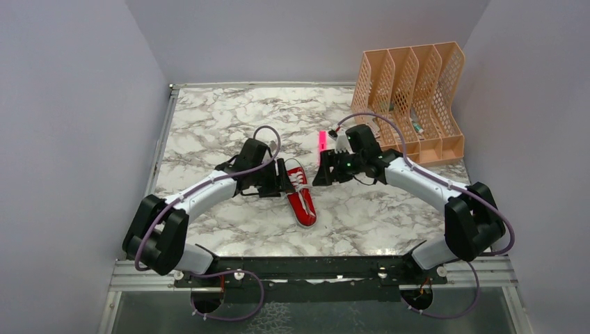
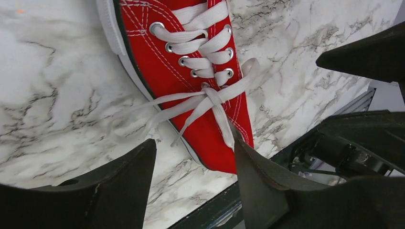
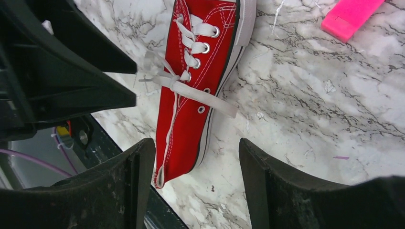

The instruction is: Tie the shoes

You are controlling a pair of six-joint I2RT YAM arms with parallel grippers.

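A small red canvas shoe (image 1: 301, 196) with white sole lies on the marble table between both grippers, toe toward the far side. Its white laces (image 2: 210, 97) cross in a single knot over the tongue, with loose ends trailing off both sides. My left gripper (image 1: 282, 183) hovers at the shoe's left side, open (image 2: 193, 141); one lace end lies against its right finger (image 2: 260, 181). On the shoe's right side my right gripper (image 1: 322, 174) is open (image 3: 196, 141), nothing between its fingers. From the right wrist the shoe (image 3: 191, 107) and a flat lace end (image 3: 210, 101) show.
A slim pink marker (image 1: 321, 142) lies just beyond the right gripper, also visible as the pink marker (image 3: 351, 16) in the right wrist view. A peach mesh file organizer (image 1: 410, 90) stands at the back right. The black base rail (image 1: 313, 266) runs along the near edge.
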